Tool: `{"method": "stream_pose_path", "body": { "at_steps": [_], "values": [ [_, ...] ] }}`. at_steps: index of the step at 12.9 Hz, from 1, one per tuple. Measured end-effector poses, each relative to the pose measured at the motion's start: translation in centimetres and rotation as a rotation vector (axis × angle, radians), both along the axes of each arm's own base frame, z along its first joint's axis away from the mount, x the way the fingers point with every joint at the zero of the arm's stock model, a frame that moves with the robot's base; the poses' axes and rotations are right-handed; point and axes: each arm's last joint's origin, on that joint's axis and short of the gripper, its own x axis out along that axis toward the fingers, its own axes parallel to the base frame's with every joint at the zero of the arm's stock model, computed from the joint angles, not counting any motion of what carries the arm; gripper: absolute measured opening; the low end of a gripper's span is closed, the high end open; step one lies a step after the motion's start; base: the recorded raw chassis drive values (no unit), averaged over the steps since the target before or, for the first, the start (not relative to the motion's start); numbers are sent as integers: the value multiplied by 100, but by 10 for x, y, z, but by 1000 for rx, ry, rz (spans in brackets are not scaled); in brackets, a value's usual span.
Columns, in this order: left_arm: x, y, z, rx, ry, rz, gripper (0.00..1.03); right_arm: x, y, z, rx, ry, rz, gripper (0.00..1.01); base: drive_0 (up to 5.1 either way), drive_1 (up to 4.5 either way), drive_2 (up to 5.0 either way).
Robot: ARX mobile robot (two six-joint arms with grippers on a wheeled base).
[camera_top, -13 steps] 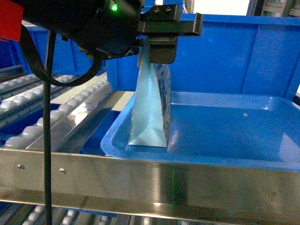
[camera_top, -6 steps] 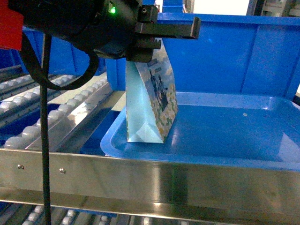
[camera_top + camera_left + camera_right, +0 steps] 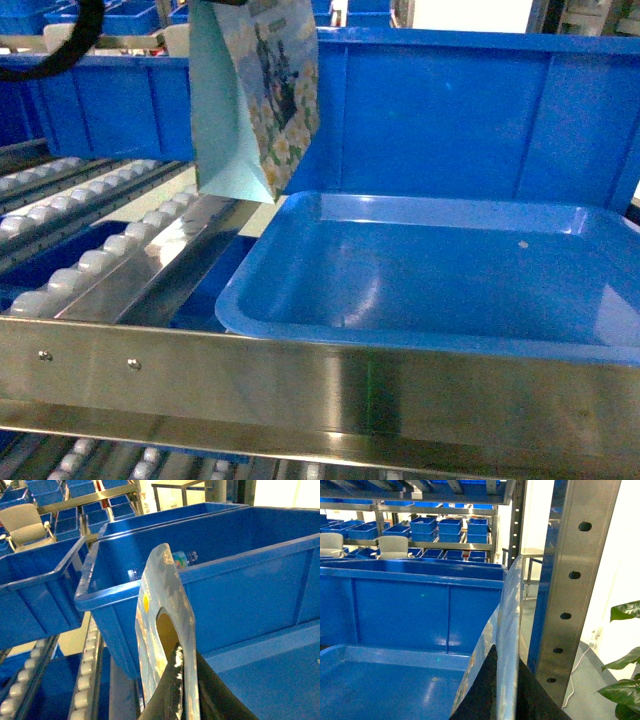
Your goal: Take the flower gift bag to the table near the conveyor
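Left jaws apparently clamp the flower gift bag (image 3: 165, 630), lifted above the tray (image 3: 420, 290).

Black cable (image 3: 75, 40) loops overhead; both tools' fingers (image 3: 165, 700) are black.

We see the flower gift bag (image 3: 255, 95) hanging up in the air, at a tilt. It is light blue on its side, with white and yellow flowers on its front. Its flat bottom floats above the far left corner of the blue tray (image 3: 420, 300), not touching it.
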Motion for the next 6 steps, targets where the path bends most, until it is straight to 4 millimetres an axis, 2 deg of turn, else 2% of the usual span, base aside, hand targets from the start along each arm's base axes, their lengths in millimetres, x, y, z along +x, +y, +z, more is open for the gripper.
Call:
{"method": "stream_pose_path", "body": {
  "at_steps": [2, 3, 4, 6],
  "values": [
    [-22, 15, 5, 10, -57, 54, 2, 0, 0, 0, 0, 0, 0, 3, 0, 0, 0],
    [-67, 48, 12, -13, -141, 149, 2, 0, 0, 0, 0, 0, 0, 3, 0, 0, 0],
    [-91, 64, 9, -49, -160, 191, 2, 0, 0, 0, 0, 0, 0, 3, 0, 0, 0],
    [-101, 72, 17, -89, -217, 179, 2, 0, 0, 0, 0, 0, -1, 3, 0, 0, 0]
  ]
}}
